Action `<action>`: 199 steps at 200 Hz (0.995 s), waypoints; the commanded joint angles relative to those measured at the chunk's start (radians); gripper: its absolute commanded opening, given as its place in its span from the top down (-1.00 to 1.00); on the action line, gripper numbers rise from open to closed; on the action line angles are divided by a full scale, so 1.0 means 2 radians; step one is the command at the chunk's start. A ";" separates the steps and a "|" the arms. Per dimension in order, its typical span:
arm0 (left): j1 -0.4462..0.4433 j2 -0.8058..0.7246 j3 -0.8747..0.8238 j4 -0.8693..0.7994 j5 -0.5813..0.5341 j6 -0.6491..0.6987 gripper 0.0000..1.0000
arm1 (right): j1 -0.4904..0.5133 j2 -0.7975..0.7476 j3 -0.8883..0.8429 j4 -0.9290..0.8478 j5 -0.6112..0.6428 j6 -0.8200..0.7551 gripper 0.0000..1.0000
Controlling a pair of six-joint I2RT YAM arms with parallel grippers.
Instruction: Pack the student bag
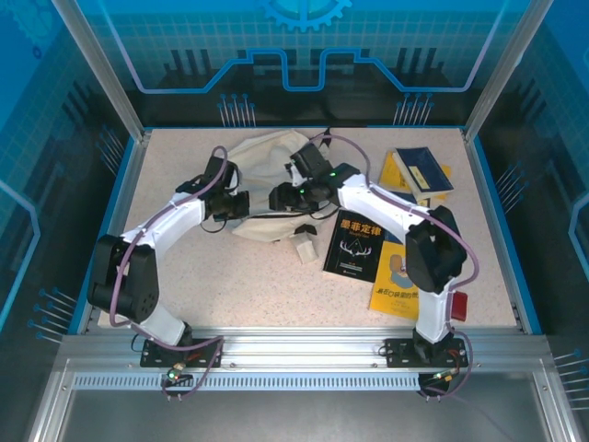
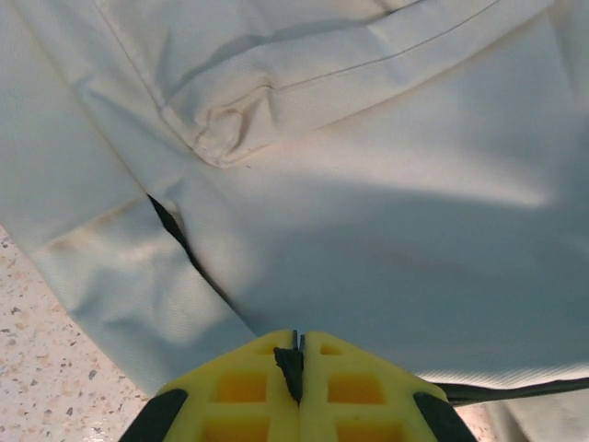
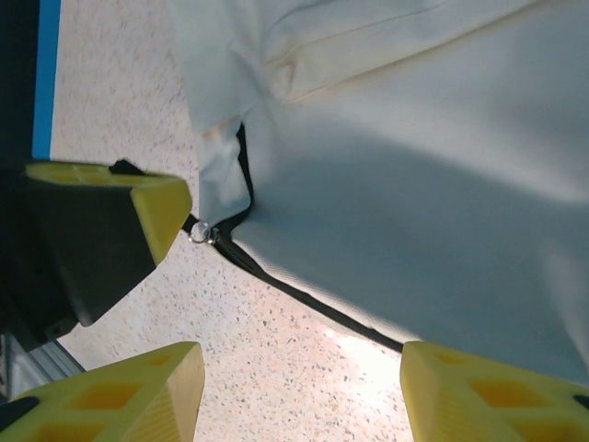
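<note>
left gripper (image 2: 296,343): yellow jaws closed tight, with a thin black strip of the bag's trim nipped between them.
right gripper (image 3: 294,396): jaws apart, holding nothing, raised over bare worktop at the bag's black-trimmed edge.
student bag (image 1: 262,149): cream fabric, crumpled and lying flat at rear centre of the worktop. Both grippers are at its near side and face each other.
zip ring (image 3: 201,233): small metal ring on the black trim, just beside the left gripper's tip.
worktop (image 1: 184,295): beige speckled surface with a blue edge strip. An aluminium rail (image 1: 294,354) runs along the near side and carries both arm bases.
black book (image 1: 352,244): right of the bag, lying flat.
yellow book (image 1: 396,287): at the black book's near right corner.
blue-and-yellow books (image 1: 421,172): rear right.
white box (image 1: 305,250): small, just near of the bag.
room: aluminium posts and blue translucent panels with a grid and gear print on the rear wall.
</note>
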 commanded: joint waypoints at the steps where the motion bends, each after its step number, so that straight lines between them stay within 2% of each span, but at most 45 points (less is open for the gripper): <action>1: 0.005 -0.008 0.000 0.018 0.075 -0.012 1.00 | 0.030 0.014 0.017 -0.049 0.021 -0.039 -0.16; 60: 0.010 0.032 0.047 -0.001 0.065 -0.028 1.00 | 0.043 -0.040 -0.073 0.019 0.073 0.046 -0.11; 71: 0.011 0.031 0.053 0.003 0.069 -0.032 1.00 | 0.038 -0.048 -0.090 0.027 0.075 0.088 -0.14; 95: 0.010 0.023 0.053 0.018 0.100 -0.037 1.00 | 0.017 -0.060 -0.145 0.097 0.032 0.222 -0.25; 155: 0.004 0.022 0.051 0.019 0.161 -0.022 1.00 | 0.017 -0.060 -0.138 0.119 0.062 0.452 -0.50; 199: 0.004 0.030 0.060 0.021 0.161 -0.024 1.00 | 0.022 -0.027 -0.104 0.100 0.095 0.538 -0.61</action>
